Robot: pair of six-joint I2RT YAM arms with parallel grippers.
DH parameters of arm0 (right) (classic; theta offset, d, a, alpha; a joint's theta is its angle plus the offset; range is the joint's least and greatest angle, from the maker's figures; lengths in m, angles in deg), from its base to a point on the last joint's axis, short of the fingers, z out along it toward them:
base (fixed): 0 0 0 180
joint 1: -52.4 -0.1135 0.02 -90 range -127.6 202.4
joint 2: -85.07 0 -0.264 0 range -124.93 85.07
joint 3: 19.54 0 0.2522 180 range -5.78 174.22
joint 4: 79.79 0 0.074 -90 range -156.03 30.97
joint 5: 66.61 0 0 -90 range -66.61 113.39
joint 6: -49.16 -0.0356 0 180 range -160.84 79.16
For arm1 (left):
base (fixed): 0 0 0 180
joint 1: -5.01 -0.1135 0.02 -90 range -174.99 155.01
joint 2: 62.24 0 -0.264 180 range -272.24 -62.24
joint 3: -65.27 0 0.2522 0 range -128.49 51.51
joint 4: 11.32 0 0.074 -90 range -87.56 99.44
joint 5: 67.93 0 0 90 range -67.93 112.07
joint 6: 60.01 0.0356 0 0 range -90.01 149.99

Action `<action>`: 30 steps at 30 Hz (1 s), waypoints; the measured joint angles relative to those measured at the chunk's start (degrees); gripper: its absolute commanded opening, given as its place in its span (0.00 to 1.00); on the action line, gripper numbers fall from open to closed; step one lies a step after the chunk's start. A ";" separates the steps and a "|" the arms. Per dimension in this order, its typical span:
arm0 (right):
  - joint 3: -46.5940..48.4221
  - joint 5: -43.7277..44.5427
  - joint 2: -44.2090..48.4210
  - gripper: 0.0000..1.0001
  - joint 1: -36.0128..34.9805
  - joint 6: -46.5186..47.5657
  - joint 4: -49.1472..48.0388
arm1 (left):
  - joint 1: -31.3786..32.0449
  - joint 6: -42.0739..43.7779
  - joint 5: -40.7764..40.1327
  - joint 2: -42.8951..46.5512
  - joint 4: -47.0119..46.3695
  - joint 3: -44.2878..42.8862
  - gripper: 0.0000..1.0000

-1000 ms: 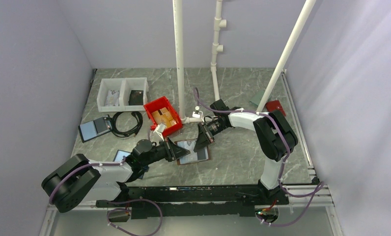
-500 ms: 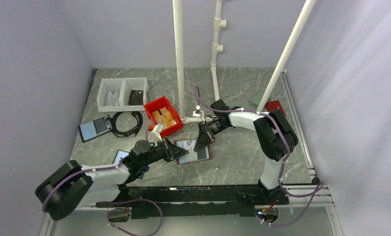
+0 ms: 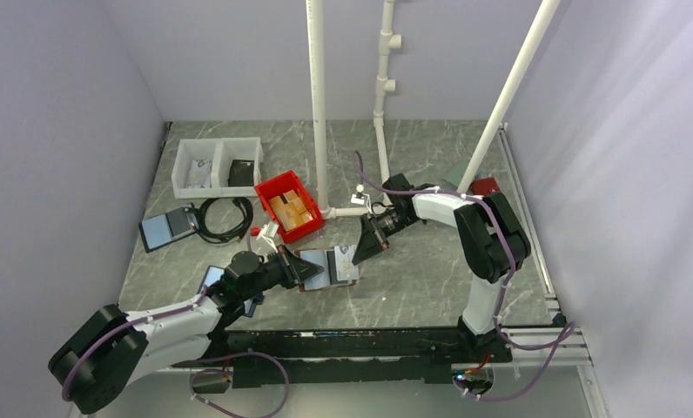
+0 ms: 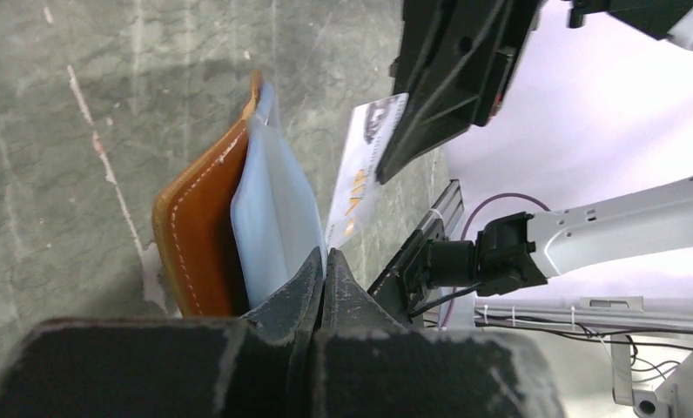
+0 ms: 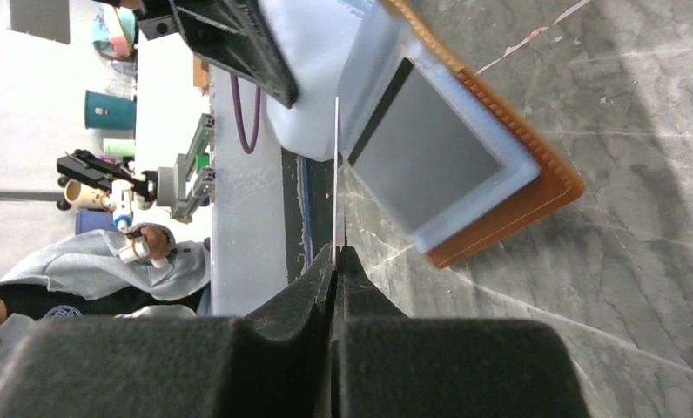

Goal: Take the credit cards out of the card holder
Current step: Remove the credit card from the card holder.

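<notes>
My left tool [image 4: 323, 261] clenched on card holder [image 4: 199, 231] at 11 o'clock, right tool [image 5: 335, 254] pinching card [image 4: 360, 165], print illegible

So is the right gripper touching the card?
Touching. In the right wrist view the right gripper is shut on the card, seen edge-on as a thin white line running into the closed fingertips.

The card holder [image 4: 197, 239] is brown with white stitches (pale blue inside, with a dark grey panel). The card [image 4: 358, 178] is white with orange marks. The tabletop [image 3: 430, 279] is grey-green with thin pale lines.
</notes>
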 measured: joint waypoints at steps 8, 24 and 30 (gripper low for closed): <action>2.16 -1.49 0.02 0.00 1.38 7.80 6.16 | -0.24 0.22 0.98 -10.75 -1.90 -0.42 0.00; 3.37 -3.28 0.02 0.00 2.51 14.82 12.17 | -0.35 -5.11 8.70 -48.24 -33.51 -6.88 0.10; 3.39 -3.30 0.02 0.00 2.75 15.30 12.98 | -0.35 -7.30 9.01 -51.45 -39.10 -6.78 0.09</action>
